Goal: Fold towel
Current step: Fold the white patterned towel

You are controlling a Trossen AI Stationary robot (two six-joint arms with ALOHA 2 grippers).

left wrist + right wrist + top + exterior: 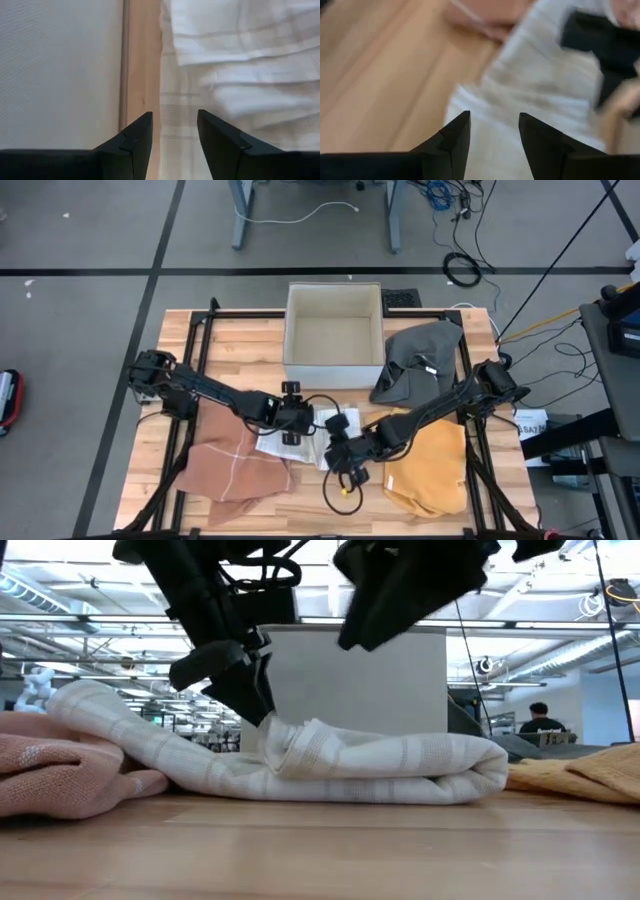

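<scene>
High view: pink crumpled cloth point(240, 470) at worktop's point(160, 442) near left. Left tool point(292, 430) down on left part of white folded checked towel point(300, 442), fingers parted, cloth between them at towel's edge; real grip cannot tell. Towel lies mid-worktop, in front of open white box point(335, 335). Right tool point(345, 463) above towel's right end, released, fingers apart, nothing held. Grey cloth point(420, 358) far right; mustard-yellow cloth point(430, 465) near right.

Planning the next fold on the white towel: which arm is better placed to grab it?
Probably the left. The left gripper sits down at the white towel, fingers parted over its edge beside the box; the right gripper, open, hangs above it.
</scene>
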